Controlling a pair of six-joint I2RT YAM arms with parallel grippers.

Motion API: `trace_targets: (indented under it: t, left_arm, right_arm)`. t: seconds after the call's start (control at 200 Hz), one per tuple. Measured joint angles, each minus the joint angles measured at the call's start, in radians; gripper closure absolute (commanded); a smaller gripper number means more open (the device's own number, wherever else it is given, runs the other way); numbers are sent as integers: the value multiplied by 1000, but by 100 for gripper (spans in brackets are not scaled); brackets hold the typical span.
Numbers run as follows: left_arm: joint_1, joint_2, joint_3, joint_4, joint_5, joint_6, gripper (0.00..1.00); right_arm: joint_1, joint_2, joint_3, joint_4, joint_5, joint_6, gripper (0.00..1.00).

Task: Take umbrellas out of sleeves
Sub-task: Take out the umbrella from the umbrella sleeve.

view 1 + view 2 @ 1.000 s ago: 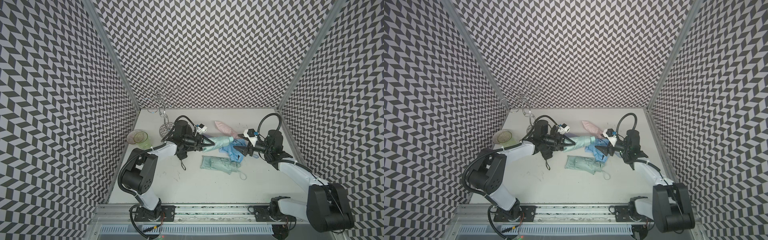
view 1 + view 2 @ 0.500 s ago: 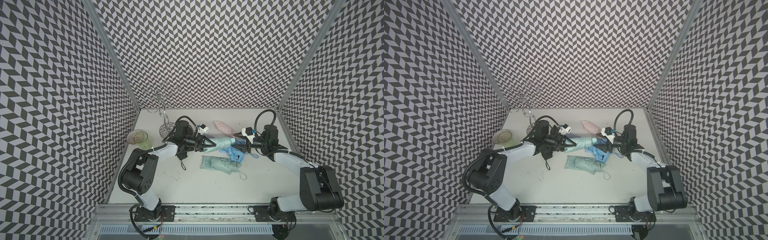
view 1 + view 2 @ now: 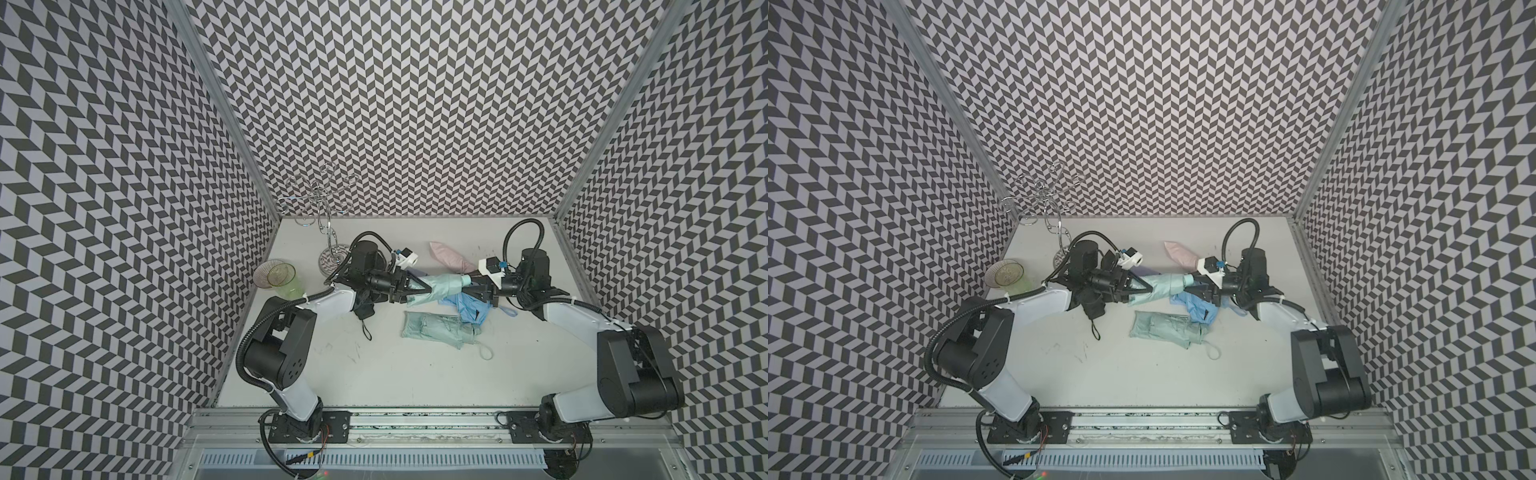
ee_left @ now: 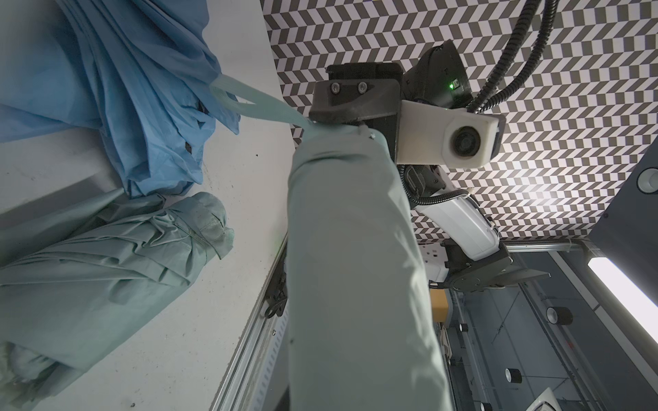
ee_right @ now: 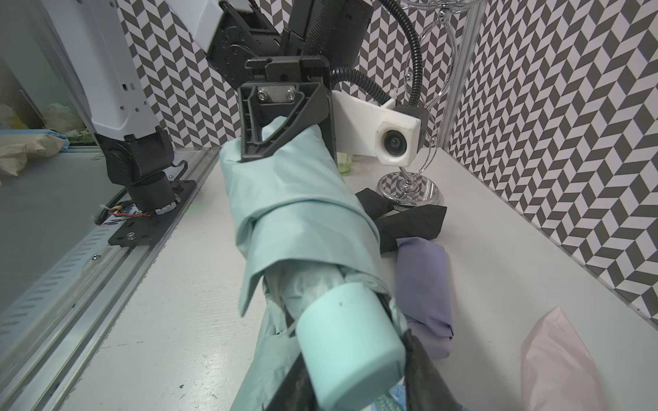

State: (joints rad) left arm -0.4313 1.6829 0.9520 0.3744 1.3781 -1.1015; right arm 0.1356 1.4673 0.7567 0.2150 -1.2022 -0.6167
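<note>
A mint green sleeve (image 3: pixel 438 286) (image 3: pixel 1163 286) with an umbrella inside hangs level between my two arms. My left gripper (image 3: pixel 422 286) (image 3: pixel 1142 287) is shut on the sleeve's closed end; its finger (image 5: pixel 281 124) presses into the fabric. The sleeve (image 4: pixel 356 249) hides those jaws in the left wrist view. The umbrella's mint handle (image 5: pixel 349 350) sticks out of the sleeve's open end. My right gripper (image 5: pixel 356 377) (image 3: pixel 473 286) is closing around the handle, with a dark finger (image 5: pixel 425 373) on each side.
A bare mint umbrella (image 3: pixel 440 328) and a light blue umbrella (image 3: pixel 465 305) lie just below the held one. A pink sleeve (image 3: pixel 451 257), a lilac roll (image 5: pixel 423 284) and black fabric (image 5: pixel 409 220) lie behind. Plastic cups (image 3: pixel 282 278) and a chrome stand (image 3: pixel 328 232) stand at far left.
My right gripper has moved left to the handle end of the sleeved umbrella and is closing around the handle. The left arm has stayed where it was, still gripping the sleeve.
</note>
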Motion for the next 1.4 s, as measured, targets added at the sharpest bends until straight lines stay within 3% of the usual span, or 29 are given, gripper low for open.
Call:
trace_targets:
  t: [0.185, 0.396, 0.676, 0.941, 1.042, 1.307, 1.397]
  left_arm:
    - [0, 7, 0, 6, 5, 1, 100]
    - [-1, 38, 0, 6, 19, 3, 100]
    - [-1, 43, 0, -2, 18, 0, 100]
    - [0, 43, 0, -21, 7, -3, 100]
    - [1, 43, 0, -22, 7, -4, 100]
    - [0, 43, 0, -29, 3, -4, 100]
    - [-1, 43, 0, -30, 2, -3, 100]
  right_arm:
    - [5, -24, 0, -1, 0, 2, 56]
    - [19, -67, 0, -7, 2, -3, 58]
    - [37, -56, 5, -71, 21, -64, 52]
    - [42, -17, 29, -113, 43, -126, 66]
    - [43, -16, 30, -124, 43, -137, 66]
    - [46, -10, 31, -136, 47, -151, 55]
    - [48, 6, 42, -156, 51, -161, 57]
